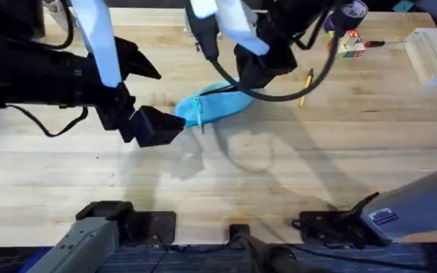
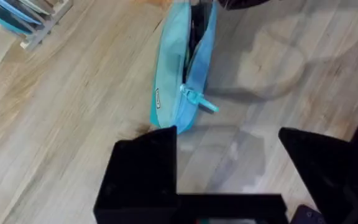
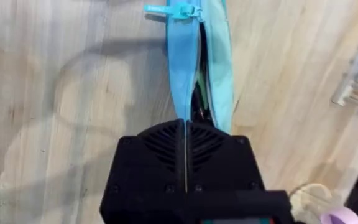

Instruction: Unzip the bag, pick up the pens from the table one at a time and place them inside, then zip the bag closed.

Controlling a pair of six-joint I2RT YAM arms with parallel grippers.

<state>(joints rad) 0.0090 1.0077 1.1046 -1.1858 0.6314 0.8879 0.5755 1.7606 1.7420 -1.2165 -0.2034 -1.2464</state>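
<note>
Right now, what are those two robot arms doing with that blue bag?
The blue bag lies on the table with its zipper open. The right gripper is shut, held above one end of the bag. The left gripper waits open near the other end, beside the zipper pull. A yellow pen lies on the table nearby.

No lettering can be read anywhere. The light blue pencil pouch (image 2: pixel 182 74) carries a small white tag (image 2: pixel 158 98) sewn on its side just beside the zipper pull (image 2: pixel 199 99), but its print is too small to make out (only a pale strip shows). Nearer the overhead camera than the pouch, the right arm carries a blue-and-white sticker (image 1: pixel 384 217), also illegible.
</note>
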